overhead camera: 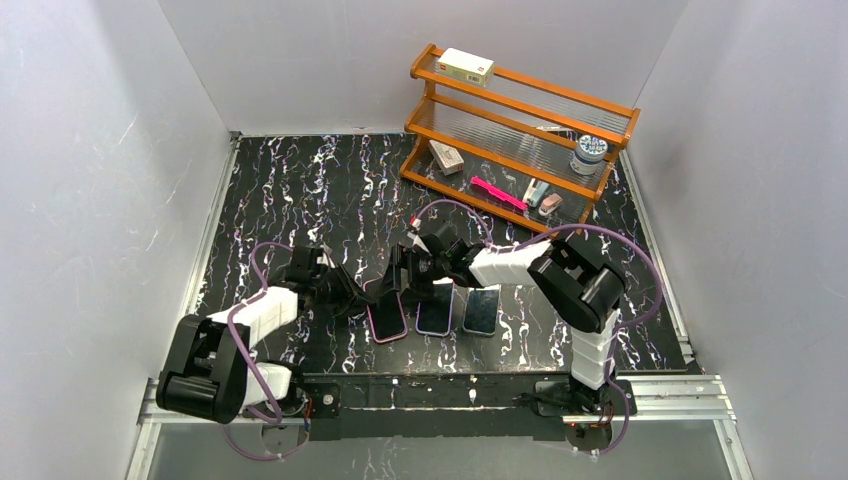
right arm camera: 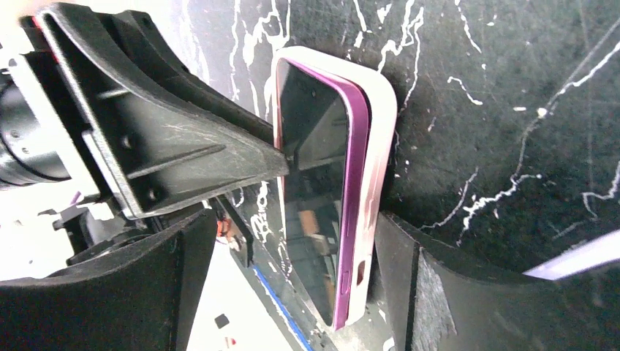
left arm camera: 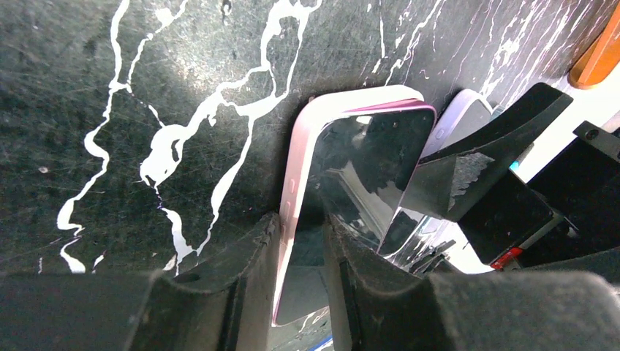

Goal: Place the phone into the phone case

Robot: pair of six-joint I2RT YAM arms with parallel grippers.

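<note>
A purple phone (right arm camera: 314,146) lies partly in a pale pink phone case (right arm camera: 376,117) on the black marbled table, and its purple edge stands proud of the case wall on one side. In the top view the case (overhead camera: 385,320) lies near the front, between both arms. My left gripper (left arm camera: 301,234) is closed narrow on the case's (left arm camera: 303,146) long edge. One of its fingers is against the outer wall and the other is on the phone's screen (left arm camera: 373,161). My right gripper (right arm camera: 292,248) is open and straddles the phone and case across their width. It holds nothing.
Two more phones (overhead camera: 435,310) (overhead camera: 481,311) lie face up just right of the cased one. A wooden shelf rack (overhead camera: 520,130) with small items stands at the back right. White walls enclose the table on three sides. The two grippers' fingers nearly touch over the phone.
</note>
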